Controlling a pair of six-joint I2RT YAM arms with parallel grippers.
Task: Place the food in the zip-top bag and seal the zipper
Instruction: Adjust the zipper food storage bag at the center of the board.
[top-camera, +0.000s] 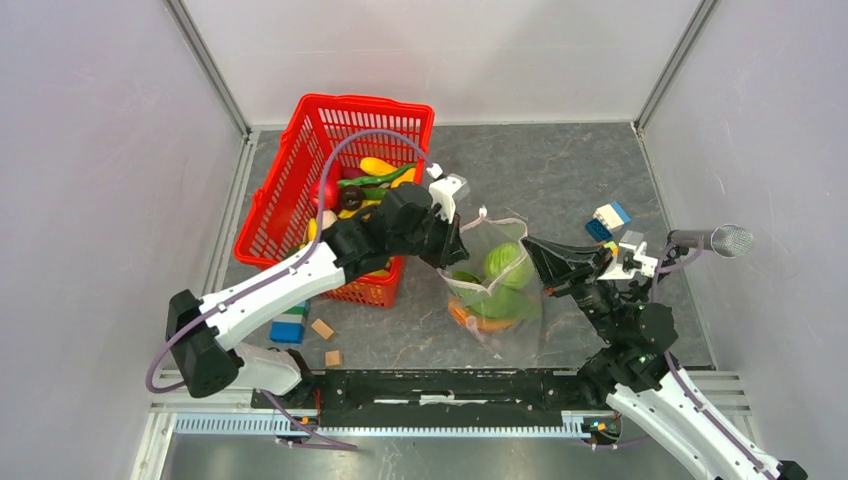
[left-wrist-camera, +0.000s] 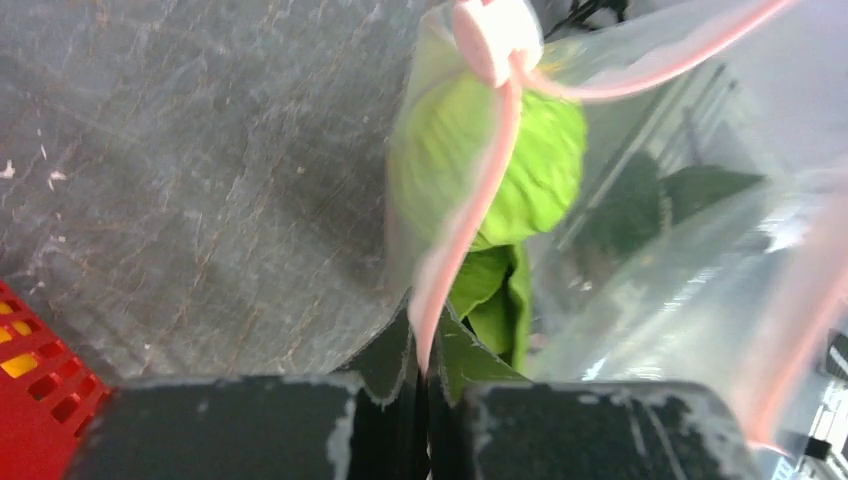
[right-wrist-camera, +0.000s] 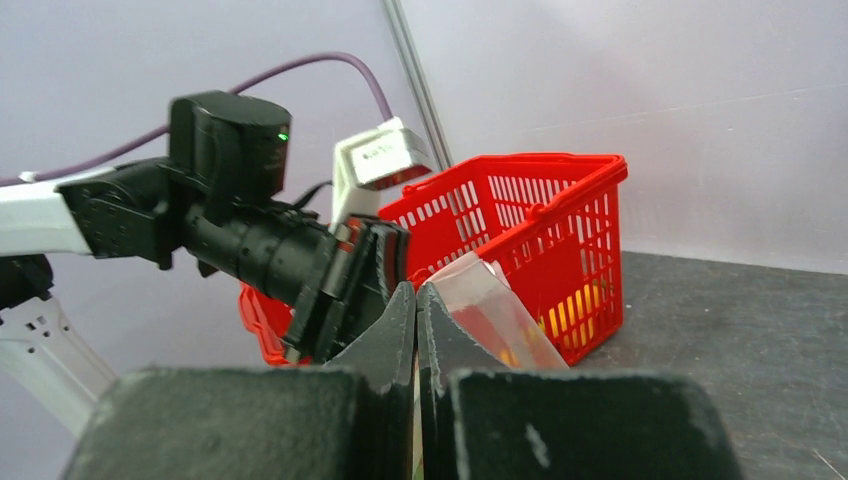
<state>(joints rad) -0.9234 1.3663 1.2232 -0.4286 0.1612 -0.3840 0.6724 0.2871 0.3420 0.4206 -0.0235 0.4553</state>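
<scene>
We hold the zip-top bag (top-camera: 500, 290), cabbage (left-wrist-camera: 540, 160) inside, beside the red basket (top-camera: 300, 170). The left gripper (left-wrist-camera: 425, 350) is clamped on the zipper (left-wrist-camera: 480, 200), and the right gripper (right-wrist-camera: 416, 300) is clamped on the opposite edge. The film is likely soft and slippery, so grip the stiffer zipper.

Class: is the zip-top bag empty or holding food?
Holding food: a green ball and an orange piece show through the zip-top bag.

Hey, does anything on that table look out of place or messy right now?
Nothing looks spilled or damaged. The zip-top bag is held between the left hand and right hand, both pinching its mouth edge, with the pink zipper unsealed. Small building blocks lie scattered on the table.
</scene>
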